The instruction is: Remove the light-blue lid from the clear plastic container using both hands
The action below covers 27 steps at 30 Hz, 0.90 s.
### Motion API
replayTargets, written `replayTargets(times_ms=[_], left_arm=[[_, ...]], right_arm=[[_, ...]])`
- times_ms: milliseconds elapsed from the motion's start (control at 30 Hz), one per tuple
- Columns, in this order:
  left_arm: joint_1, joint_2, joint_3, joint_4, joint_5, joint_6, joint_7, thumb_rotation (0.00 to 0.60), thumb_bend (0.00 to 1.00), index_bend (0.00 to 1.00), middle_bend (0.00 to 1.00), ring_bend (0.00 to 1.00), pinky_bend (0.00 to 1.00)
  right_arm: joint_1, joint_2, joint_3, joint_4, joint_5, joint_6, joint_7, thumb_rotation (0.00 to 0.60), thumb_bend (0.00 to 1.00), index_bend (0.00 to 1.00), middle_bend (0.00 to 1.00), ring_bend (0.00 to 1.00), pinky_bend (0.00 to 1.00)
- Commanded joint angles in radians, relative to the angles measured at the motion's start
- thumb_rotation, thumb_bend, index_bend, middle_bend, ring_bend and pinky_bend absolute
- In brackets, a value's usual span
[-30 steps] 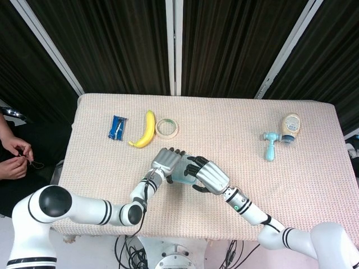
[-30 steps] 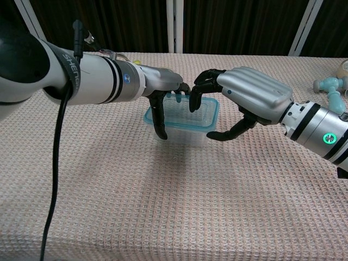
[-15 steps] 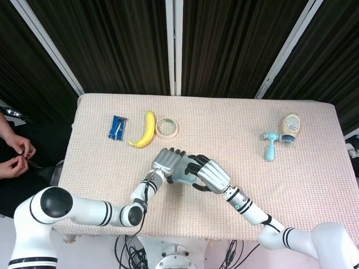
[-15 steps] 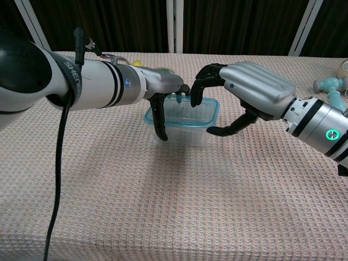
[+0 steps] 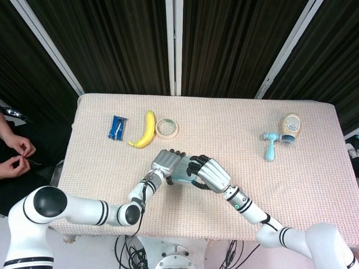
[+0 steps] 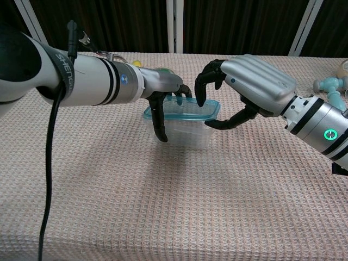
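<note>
1. While the lid is not off yet, the left hand (image 6: 163,87) holds the near left end of the clear plastic box with a light-blue lid (image 6: 184,120). Its thumb hangs down the box's left side and its other fingers curl over the top edge, so this hand grips the box.

2. The right hand (image 6: 247,81) is up over the right end of the box. Its fingers (image 6: 205,76) are bent like a claw, with the tips just above the lid's far edge, and its thumb reaches under toward the lid's right rim. It holds nothing that I can see. I cannot tell if any tip really touches the lid.

3. I think the step now is getting a grip: one hand keeps the box from moving, and the other hand gets ready to pull.

4. Next, I think the right hand has to hook its fingertips under the lid's rim and lift, while the left hand pushes the box down so it does not come up too.

5. From above, the box sits between both hands near the middle of the table with the pinkish waffle cloth (image 5: 224,129).

6. Well away at the back lie a yellow banana (image 5: 145,130), a ring of pale tape (image 5: 167,128) and a small blue packet (image 5: 116,128).
</note>
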Motion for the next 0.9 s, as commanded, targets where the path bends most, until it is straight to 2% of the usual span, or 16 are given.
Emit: replayTargets(times_ms=[33, 200, 333, 467, 767, 900], left_arm=[[0.005, 0.008, -0.003, -0.007, 0.011, -0.006, -0.012, 0.600, 0.00, 0.13, 0.24, 0.16, 0.29], [0.013, 0.022, 0.000, -0.017, 0.024, -0.023, -0.032, 0.600, 0.00, 0.06, 0.21, 0.13, 0.26], [0.023, 0.030, 0.002, -0.029, 0.051, -0.022, -0.050, 0.600, 0.00, 0.01, 0.14, 0.05, 0.16], [0.025, 0.040, 0.020, -0.043, 0.076, -0.001, -0.039, 0.600, 0.00, 0.00, 0.05, 0.00, 0.10], [0.047, 0.075, 0.039, -0.085, 0.111, 0.065, -0.027, 0.600, 0.00, 0.00, 0.00, 0.00, 0.05], [0.073, 0.109, 0.036, -0.110, 0.128, 0.089, -0.047, 0.600, 0.00, 0.00, 0.00, 0.00, 0.05]], right_arm=[[0.001, -0.010, -0.001, 0.020, -0.007, 0.011, -0.004, 0.600, 0.52, 0.56, 0.48, 0.31, 0.43], [0.003, -0.024, -0.007, 0.043, -0.010, 0.015, -0.001, 0.600, 0.52, 0.56, 0.49, 0.31, 0.44], [0.004, -0.029, -0.009, 0.050, -0.006, 0.011, 0.012, 0.600, 0.52, 0.56, 0.48, 0.31, 0.44], [0.009, -0.027, -0.008, 0.050, -0.001, 0.004, 0.020, 0.600, 0.52, 0.57, 0.49, 0.31, 0.44], [0.025, -0.037, -0.004, 0.077, -0.017, 0.034, 0.035, 0.600, 0.53, 0.77, 0.61, 0.39, 0.47], [0.024, -0.046, -0.002, 0.108, -0.028, 0.073, 0.029, 0.600, 0.53, 0.81, 0.65, 0.42, 0.47]])
